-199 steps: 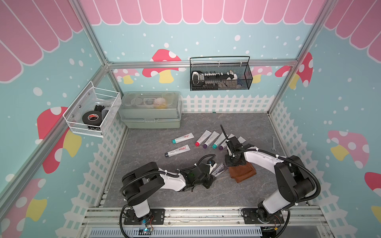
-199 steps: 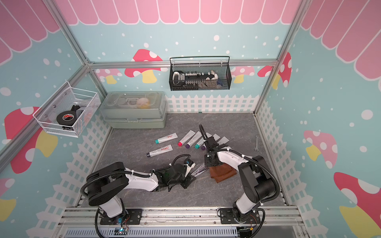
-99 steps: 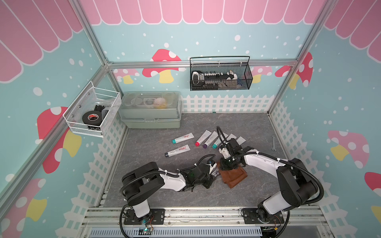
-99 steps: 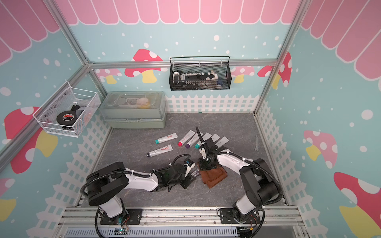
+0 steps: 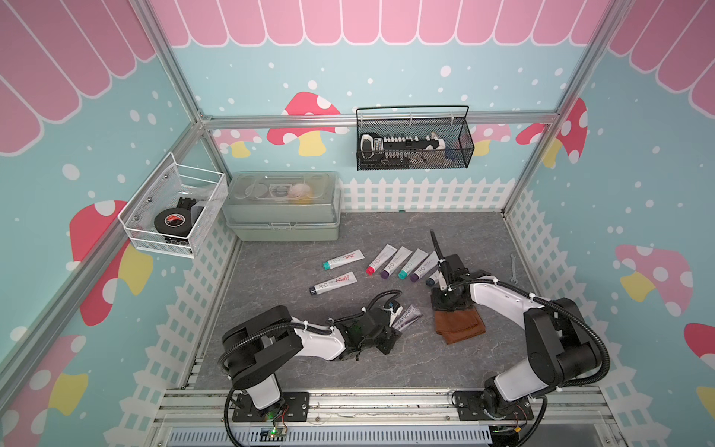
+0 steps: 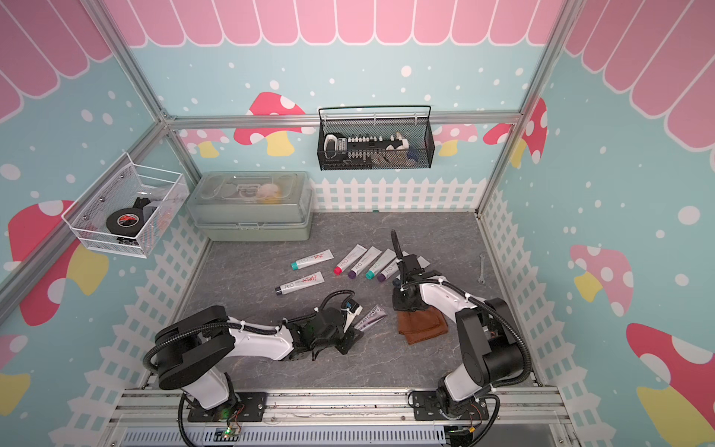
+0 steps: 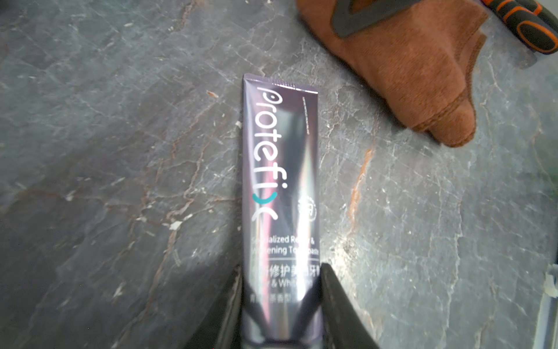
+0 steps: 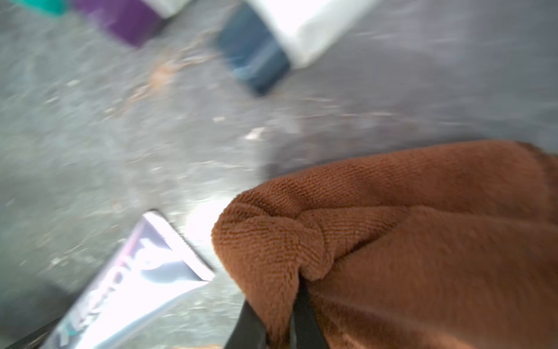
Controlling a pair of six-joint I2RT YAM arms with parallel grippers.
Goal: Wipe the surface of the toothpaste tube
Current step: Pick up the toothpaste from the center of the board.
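- Left end effector narrowed on toothpaste tube, gripping the end opposite its crimp; probably steadies it for wiping.
- Right end effector clamped on bunched brown cloth, just beside tube's crimp, not touching; drawn away after a pass.
- Tube's cap hidden between 2 fingers; right wrist view blurred; contact with worktop unclear.

toothpaste tube: dk purple, shiny; white lettering, teal mark
cloth: rust brown, plain
tabletop: grey marble look, orange-brown veins
spare tubes, 12 o'clock of cloth: white; caps red, purple, teal, navy
walls: teal w/ white dots, pink scallops, red-yellow mushrooms
fence trim: white
box, 10 o'clock of cloth: pale green, clear lid
basket: blk mesh
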